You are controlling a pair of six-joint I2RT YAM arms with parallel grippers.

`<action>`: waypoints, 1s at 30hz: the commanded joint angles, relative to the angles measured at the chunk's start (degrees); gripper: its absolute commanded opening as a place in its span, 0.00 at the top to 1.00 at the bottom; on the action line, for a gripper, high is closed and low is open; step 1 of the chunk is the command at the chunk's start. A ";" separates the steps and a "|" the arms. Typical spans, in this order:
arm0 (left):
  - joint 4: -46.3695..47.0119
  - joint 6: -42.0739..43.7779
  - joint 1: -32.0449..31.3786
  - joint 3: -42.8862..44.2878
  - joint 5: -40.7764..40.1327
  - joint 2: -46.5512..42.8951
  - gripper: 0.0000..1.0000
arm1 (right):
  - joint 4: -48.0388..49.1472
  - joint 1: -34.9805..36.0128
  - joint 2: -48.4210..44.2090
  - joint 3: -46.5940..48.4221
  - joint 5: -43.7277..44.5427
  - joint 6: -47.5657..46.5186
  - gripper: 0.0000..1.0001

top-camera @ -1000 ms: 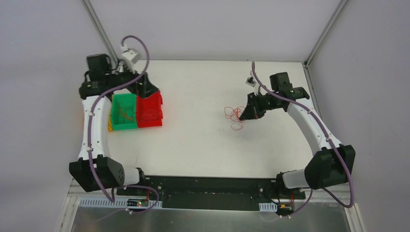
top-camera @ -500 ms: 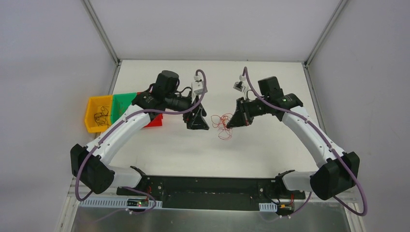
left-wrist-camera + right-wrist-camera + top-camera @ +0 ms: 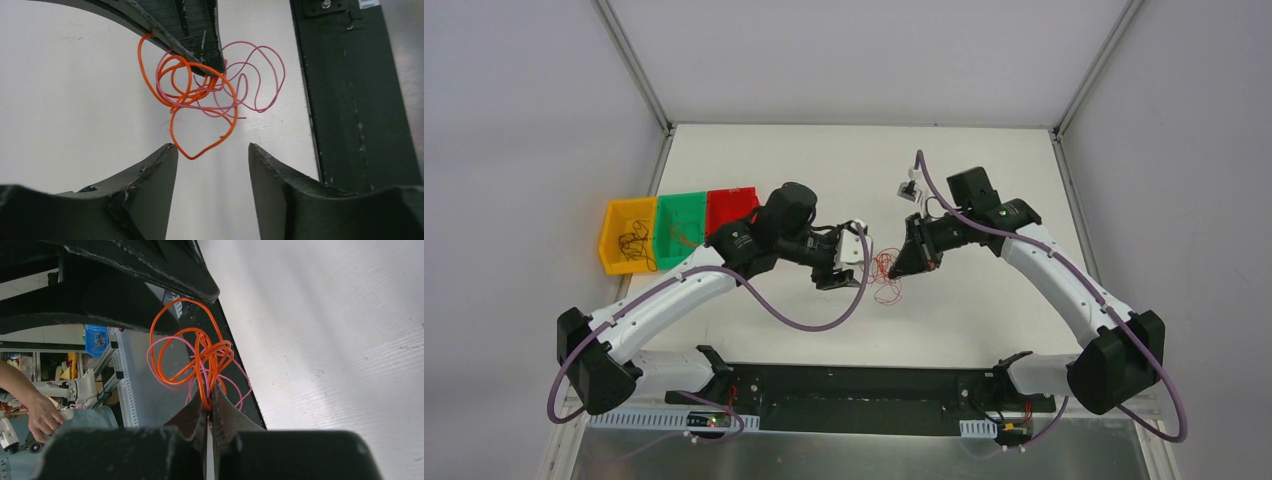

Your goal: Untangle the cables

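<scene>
Cables point(image 3: 207, 356) in R fingers point(image 3: 227, 416), L fingers point(image 3: 150, 186) apart

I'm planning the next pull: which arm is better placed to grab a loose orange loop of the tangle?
Left. The left pincer stands open, with the lowest orange loop of the cables right at its fingertips. The right pincer is shut on the cables, so it serves as the anchor.

The cables point(image 3: 200, 95) are bright orange and pale pink, the tabletop point(image 3: 774, 160) plain white, the three bins yellow point(image 3: 608, 240), green point(image 3: 682, 204) and red point(image 3: 729, 204), and the left arm point(image 3: 664, 297) and right arm point(image 3: 1064, 280) white with black joints and purple hoses.
</scene>
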 commanded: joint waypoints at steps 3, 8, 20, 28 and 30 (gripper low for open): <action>1.63 6.15 -2.92 1.01 -7.90 1.85 0.51 | 0.22 0.91 -0.06 -1.18 -1.14 -0.59 1.00; 3.29 6.11 -4.10 0.32 -10.16 1.28 0.52 | 0.19 0.86 0.35 -2.13 -0.52 -0.33 1.00; 4.88 1.66 -8.50 -1.00 -16.44 0.69 1.00 | 0.82 0.17 1.93 -1.73 2.15 0.56 0.93; 5.31 -29.08 0.63 5.93 -12.72 2.58 1.00 | 10.42 -0.68 -0.59 -8.99 33.73 -3.49 0.88; 5.82 -35.01 1.31 7.46 -11.42 2.89 1.00 | 12.68 -1.00 -0.67 -10.66 38.19 -5.07 0.86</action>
